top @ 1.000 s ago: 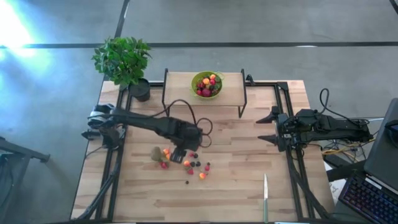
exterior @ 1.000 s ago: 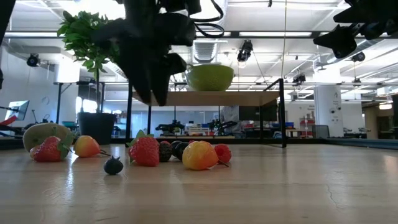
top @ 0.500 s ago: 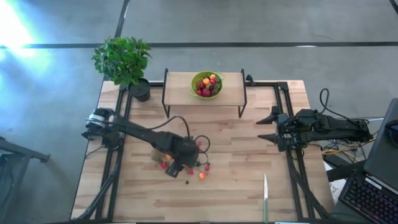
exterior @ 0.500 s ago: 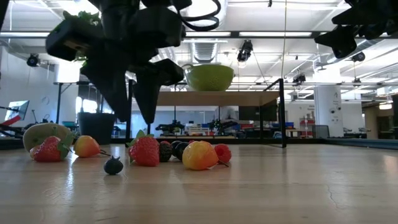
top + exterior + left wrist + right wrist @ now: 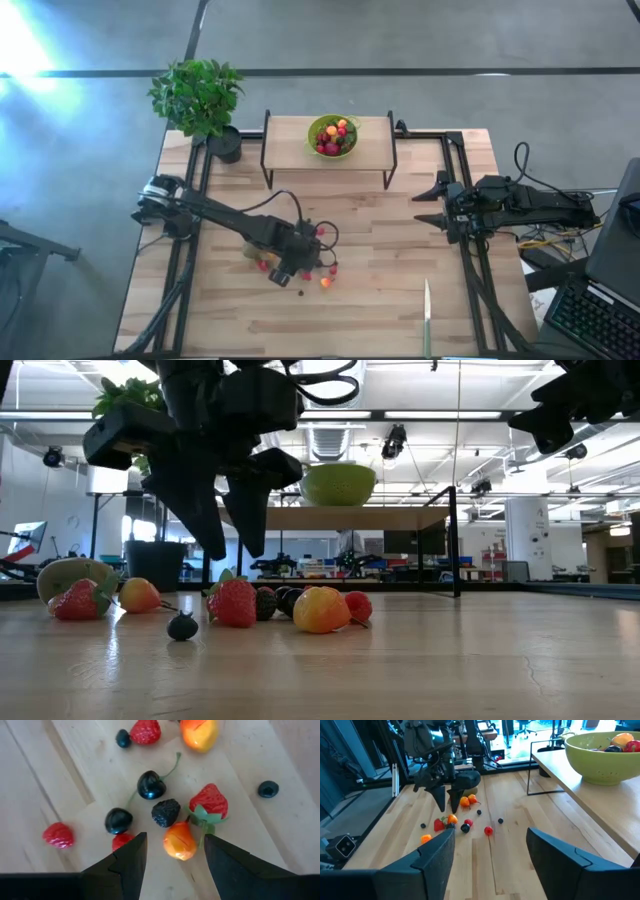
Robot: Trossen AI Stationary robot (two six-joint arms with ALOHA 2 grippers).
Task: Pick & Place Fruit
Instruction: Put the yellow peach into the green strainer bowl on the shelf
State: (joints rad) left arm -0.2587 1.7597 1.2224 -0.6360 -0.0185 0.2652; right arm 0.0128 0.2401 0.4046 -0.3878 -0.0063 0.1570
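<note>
left gripper (image 5: 171, 851) hangs low over the heap of small toy fruit, its dark fingers parted and holding nothing; an orange apricot-like fruit (image 5: 179, 841) lies on the wood right between the fingertips. right gripper (image 5: 487, 845) waits at the right edge of the table, well apart from the heap, fingers spread wide and empty.

light wooden slatted table (image 5: 380, 290) carries everything. at its back stands a raised wooden shelf on black legs (image 5: 290, 135), and on it a lime-green round bowl (image 5: 331, 137) with some fruit inside. a leafy green potted plant (image 5: 197, 98) stands by the table's back left corner.

near the front edge lies a slim knife with a green handle (image 5: 426, 318), well clear of the fruit.

crowding the apricot are a red strawberry with green leaves (image 5: 209, 803), touching it, a dark blackberry (image 5: 165, 812), two black cherries (image 5: 151, 785) and a small red raspberry (image 5: 58, 835). a fuzzy brown kiwi (image 5: 72, 572) sits at the heap's left end, a lone blueberry (image 5: 268, 789) apart.
</note>
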